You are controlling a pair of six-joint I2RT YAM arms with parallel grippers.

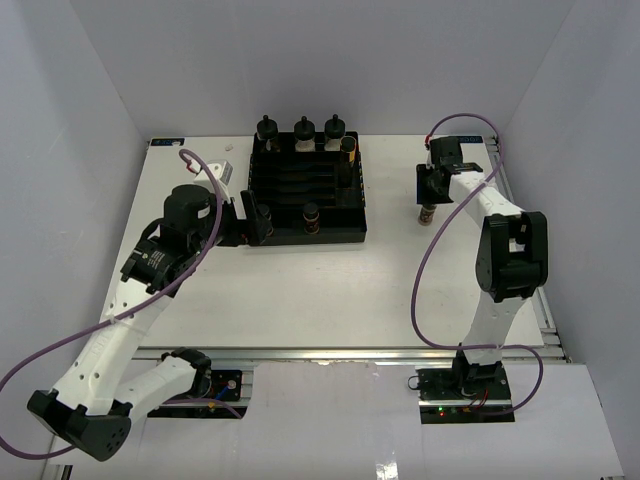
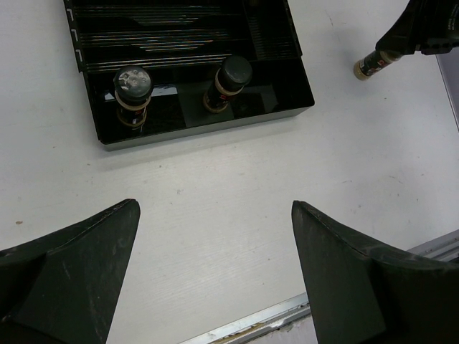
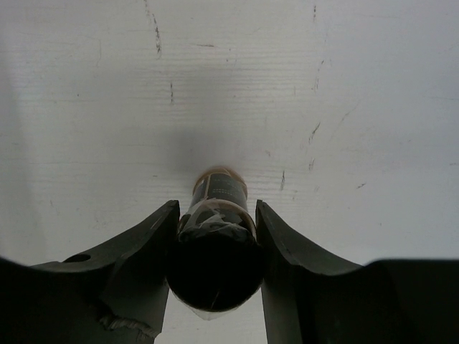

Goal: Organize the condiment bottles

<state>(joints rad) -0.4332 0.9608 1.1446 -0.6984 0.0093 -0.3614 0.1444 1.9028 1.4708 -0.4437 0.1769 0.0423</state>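
Tray (image 1: 310,240), three bottles (image 1: 303,130) at its back, two jars (image 1: 311,215) in front compartment, third jar (image 1: 427,213) rightward

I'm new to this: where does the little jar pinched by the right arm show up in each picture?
Top external: the spice jar is right of the black tray, under the right tool.
Left wrist: top right corner, right of the tray.
Right wrist: centre, lid nearest, between the jaws.
Shared landmark: the right tool clamped on it, visible in all three.
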